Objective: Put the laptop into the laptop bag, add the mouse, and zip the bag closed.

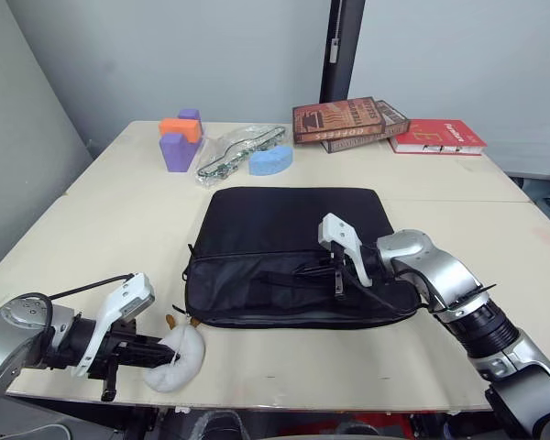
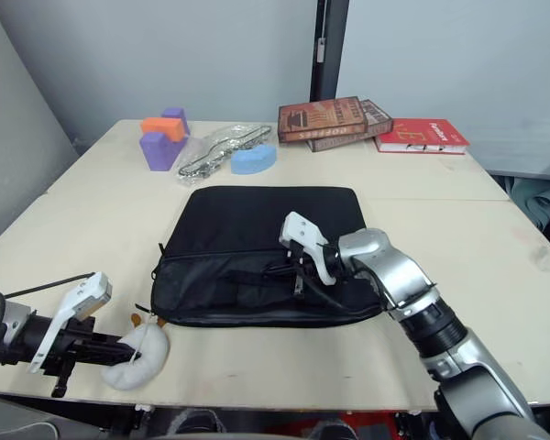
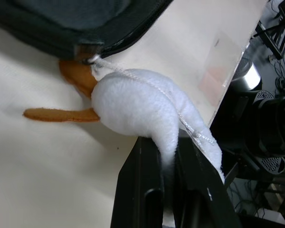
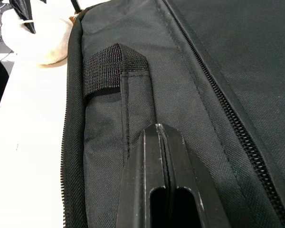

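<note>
1. At the near left edge of the table (image 1: 92,197), the left gripper (image 1: 156,353) lies low and level, its fingers (image 3: 147,190) clamped on the tail end of a white plush lump (image 1: 181,356).
2. From the lump, just past the fingertips, a thin white cord (image 3: 147,85) runs to the near left corner of the laptop bag (image 1: 289,225), beside two tan tips (image 3: 61,114).
3. The bag lies flat between the two grippers, long axis running left to right, its zipper (image 4: 228,114) and handle side toward the robot.
4. On the bag's near right part, the right gripper (image 1: 337,280) points down onto the fabric, fingers together, next to a strap handle (image 4: 104,69).
5. Beyond the bag lie foam blocks (image 1: 179,142), a clear plastic packet (image 1: 238,148) and books (image 1: 348,119).
</note>
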Controlling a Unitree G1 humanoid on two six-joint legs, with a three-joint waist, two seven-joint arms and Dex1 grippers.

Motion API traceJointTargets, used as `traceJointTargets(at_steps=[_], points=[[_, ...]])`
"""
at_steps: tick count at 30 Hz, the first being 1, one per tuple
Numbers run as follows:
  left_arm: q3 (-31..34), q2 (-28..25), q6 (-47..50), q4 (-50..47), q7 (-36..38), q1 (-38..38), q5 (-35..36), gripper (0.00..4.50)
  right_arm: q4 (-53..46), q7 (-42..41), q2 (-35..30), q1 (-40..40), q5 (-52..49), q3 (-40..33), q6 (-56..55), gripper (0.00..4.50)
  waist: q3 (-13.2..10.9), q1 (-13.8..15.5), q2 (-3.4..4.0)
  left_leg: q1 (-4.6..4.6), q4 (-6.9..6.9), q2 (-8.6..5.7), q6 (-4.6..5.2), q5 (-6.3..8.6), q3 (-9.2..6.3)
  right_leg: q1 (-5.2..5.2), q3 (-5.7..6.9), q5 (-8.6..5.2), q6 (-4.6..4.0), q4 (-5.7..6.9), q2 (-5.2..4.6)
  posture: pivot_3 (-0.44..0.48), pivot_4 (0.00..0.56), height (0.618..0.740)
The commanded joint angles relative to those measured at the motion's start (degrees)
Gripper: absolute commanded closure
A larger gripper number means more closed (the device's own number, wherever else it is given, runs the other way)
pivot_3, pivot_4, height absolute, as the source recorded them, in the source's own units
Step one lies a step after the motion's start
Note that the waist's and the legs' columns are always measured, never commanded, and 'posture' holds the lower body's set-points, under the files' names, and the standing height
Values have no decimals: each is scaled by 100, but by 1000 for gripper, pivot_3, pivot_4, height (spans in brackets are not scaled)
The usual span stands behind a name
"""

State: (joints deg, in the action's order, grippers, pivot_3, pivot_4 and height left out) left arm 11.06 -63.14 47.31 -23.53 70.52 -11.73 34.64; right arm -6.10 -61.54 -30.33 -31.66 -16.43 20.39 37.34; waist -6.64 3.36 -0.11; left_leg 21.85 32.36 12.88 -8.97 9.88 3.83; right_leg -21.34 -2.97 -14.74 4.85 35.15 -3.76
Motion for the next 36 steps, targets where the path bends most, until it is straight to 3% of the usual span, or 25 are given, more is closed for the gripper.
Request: traceJointTargets(at_steps=[1, 4, 8, 14, 23, 32, 36], points=[[-273, -25, -120, -657, -115, -11, -40, 4460, 323, 0, -41, 71, 161, 211, 158, 4500, 0, -8, 0, 1, 0, 0, 0, 0, 0, 0, 1, 0, 1, 0, 0, 0, 150, 740], [-745, 0, -413, -1034, -284, 84, -381, 4460, 370, -38, -33, 22, 176, 234, 137, 4500, 3, -12, 0, 2, 1, 1, -1, -1, 0, 1, 3, 1, 1, 1, 0, 0, 150, 740], [-1415, 59, -1053, -748, -515, 525, -1163, 4460, 435, -71, 4, -66, 176, 264, 131, 4500, 6, -20, 6, -3, 4, 5, -2, -4, 0, 2, 4, 1, -2, 14, 1, 0, 150, 740], [-2280, 894, -1140, -333, -827, 1823, -1583, 4460, 492, -95, 17, -136, 183, 294, 111, 4500, 26, -16, 34, -4, 33, 15, -2, -24, 11, 4, 8, 4, -9, 50, -4, 0, 150, 740], [-3174, 1197, -1813, 283, 376, 2885, -1694, 4460, 568, -180, -30, -264, 277, 360, 95, 4500, 28, 42, 36, 3, 61, 22, -1, -26, 13, 2, 9, 5, -11, 70, -2, 0, 150, 740], [-3822, 2404, -2501, 1455, 1339, 4018, -1712, 4460, 562, -210, -17, -325, 305, 421, 105, 4500, 28, 69, 37, 5, 68, 21, 3, -30, 14, 0, 8, 7, -14, 79, -2, 0, 150, 740], [-3989, 2959, -2694, 2132, 1391, 4430, -1877, 4460, 592, -222, -35, -395, 310, 405, 111, 4500, 28, 99, 37, 5, 68, 21, 6, -31, 14, 1, 8, 8, -13, 79, -2, 0, 150, 740]])
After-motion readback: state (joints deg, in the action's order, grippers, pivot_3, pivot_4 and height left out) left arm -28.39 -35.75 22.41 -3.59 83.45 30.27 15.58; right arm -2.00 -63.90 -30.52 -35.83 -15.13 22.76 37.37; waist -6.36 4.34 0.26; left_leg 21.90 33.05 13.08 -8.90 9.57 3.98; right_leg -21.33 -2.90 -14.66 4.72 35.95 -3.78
